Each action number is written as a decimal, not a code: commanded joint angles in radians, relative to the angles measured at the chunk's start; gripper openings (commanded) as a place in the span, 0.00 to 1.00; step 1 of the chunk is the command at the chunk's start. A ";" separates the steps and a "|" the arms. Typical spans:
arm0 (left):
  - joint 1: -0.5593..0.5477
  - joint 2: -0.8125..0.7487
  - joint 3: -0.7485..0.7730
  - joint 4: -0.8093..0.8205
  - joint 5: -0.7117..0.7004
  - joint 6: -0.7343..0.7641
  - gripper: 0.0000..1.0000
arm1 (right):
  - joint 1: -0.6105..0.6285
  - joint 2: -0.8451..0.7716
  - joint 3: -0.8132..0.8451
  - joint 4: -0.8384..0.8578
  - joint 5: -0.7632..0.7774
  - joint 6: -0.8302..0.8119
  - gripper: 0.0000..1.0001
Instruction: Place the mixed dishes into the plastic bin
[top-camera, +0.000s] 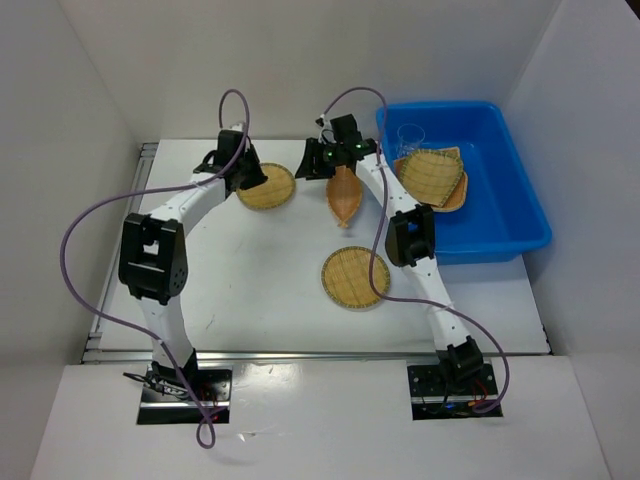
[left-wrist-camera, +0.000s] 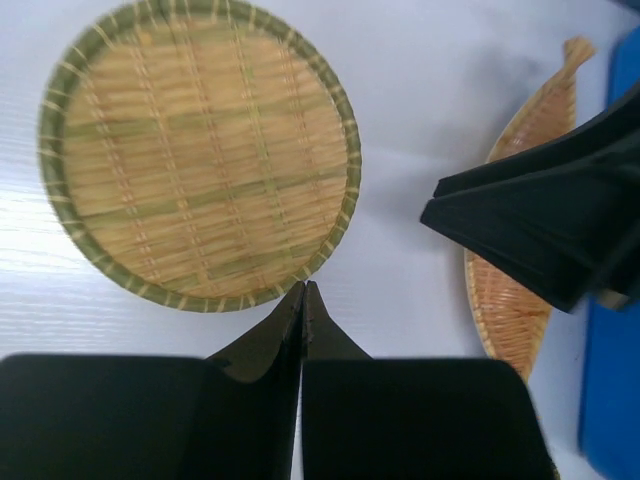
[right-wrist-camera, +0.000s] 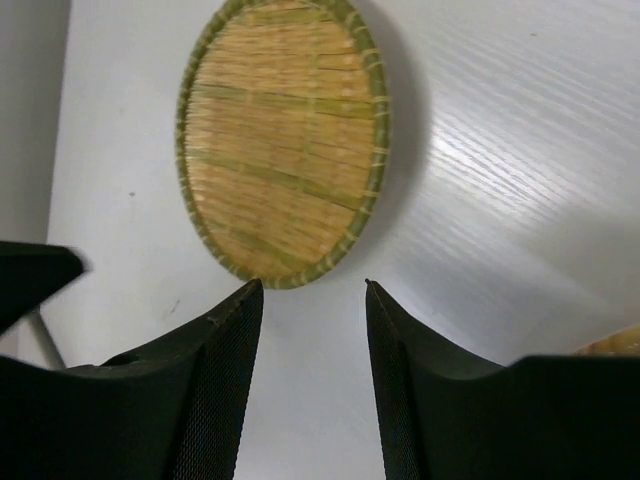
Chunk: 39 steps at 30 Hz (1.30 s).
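Left tool (left-wrist-camera: 303, 300) closed, empty, beside round tray (left-wrist-camera: 200, 155), upper centre of counter (top-camera: 250, 290). Right tool (right-wrist-camera: 310, 290) open, empty, by leaf tray (top-camera: 345, 197). Blue bin (top-camera: 495, 215) upper right. Risk: both tools crowd one tray and may collide.

Blue bin (top-camera: 495, 200), at right, holds two stacked trays (top-camera: 432, 178) and a clear cup (top-camera: 411, 134); leaf tray (top-camera: 344, 197), far round tray (top-camera: 266, 187) and near round tray (top-camera: 355, 278) lie flat on bench (top-camera: 250, 290)
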 joint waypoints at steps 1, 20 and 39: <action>0.011 -0.078 -0.021 0.009 -0.017 0.019 0.00 | 0.030 0.031 0.073 -0.056 0.109 -0.011 0.51; 0.058 -0.236 -0.222 -0.011 -0.079 0.046 0.00 | 0.050 0.189 0.104 0.129 0.035 0.156 0.47; 0.058 -0.296 -0.288 -0.030 -0.106 0.074 0.00 | 0.068 0.198 0.142 0.080 0.202 0.156 0.41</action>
